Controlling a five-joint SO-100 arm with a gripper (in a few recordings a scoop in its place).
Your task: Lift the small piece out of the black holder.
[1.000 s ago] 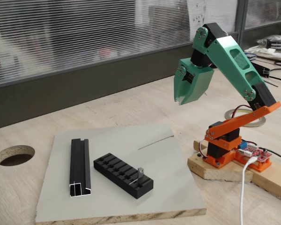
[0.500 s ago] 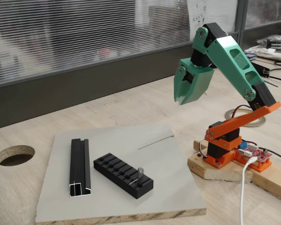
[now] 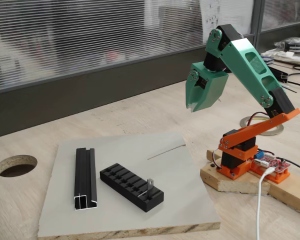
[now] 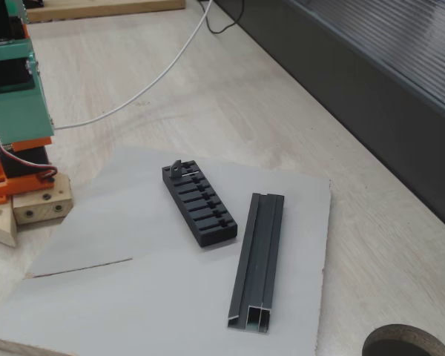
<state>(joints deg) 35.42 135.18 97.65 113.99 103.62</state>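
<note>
Up in the air, the green jaws (image 3: 194,107) hang high above the far right corner of the grey board (image 3: 180,210), well apart from everything on it. They point down, and I cannot tell if the tips are together or a little apart. On the board lies the black holder (image 3: 131,187) with its row of slots. At its near right end, in a fixed view, the small piece (image 3: 150,183) stands upright in a slot, grey and thin. Just to the left of the holder lies a long black rail (image 3: 85,178). The board rests on a wooden tabletop (image 3: 155,112) with a round hole (image 3: 16,164) at the far left.
</note>
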